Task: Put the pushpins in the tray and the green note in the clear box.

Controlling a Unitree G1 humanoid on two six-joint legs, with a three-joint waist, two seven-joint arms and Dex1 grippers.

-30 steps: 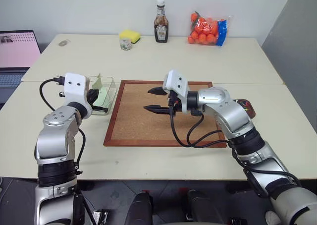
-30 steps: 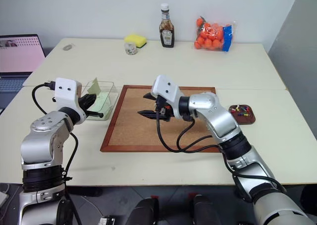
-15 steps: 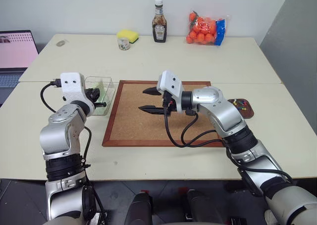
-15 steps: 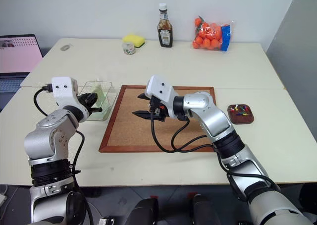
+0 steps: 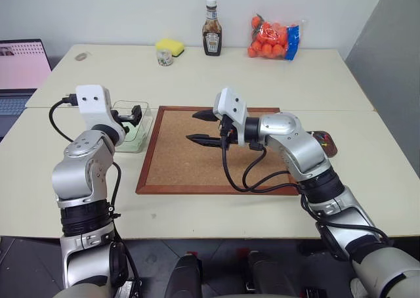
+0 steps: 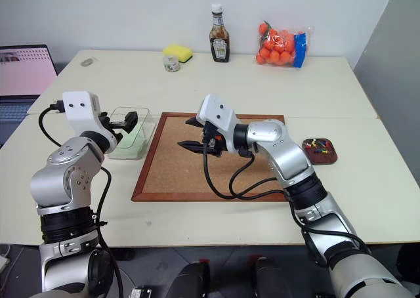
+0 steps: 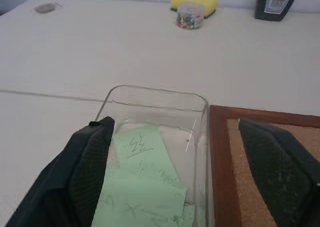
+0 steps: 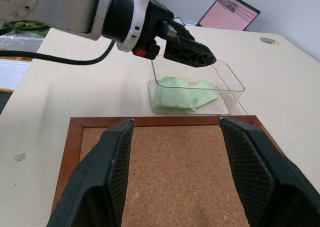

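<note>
The green note [image 7: 142,184] lies flat inside the clear box [image 7: 155,92], on other green paper. My left gripper [image 7: 175,123] hovers just above the box, open and holding nothing. It also shows over the box's far end in the head view, left gripper [image 5: 134,114]. My right gripper [image 5: 195,126] points left over the bare corkboard [image 5: 190,163], open and empty. The tray [image 6: 319,152] sits to the right of the corkboard with pushpins [image 6: 316,144] in it. My right forearm covers part of the tray in the left eye view.
Along the back of the table stand a sauce bottle [image 5: 212,37], a yellow sponge [image 5: 170,46], a small jar [image 5: 165,58] and a bag of oranges [image 5: 272,39]. A laptop [image 5: 23,71] sits at the far left.
My left gripper has opened and let go of the green note, which stood upright in the box and now lies flat. The gripper rose slightly. My right arm kept still.
</note>
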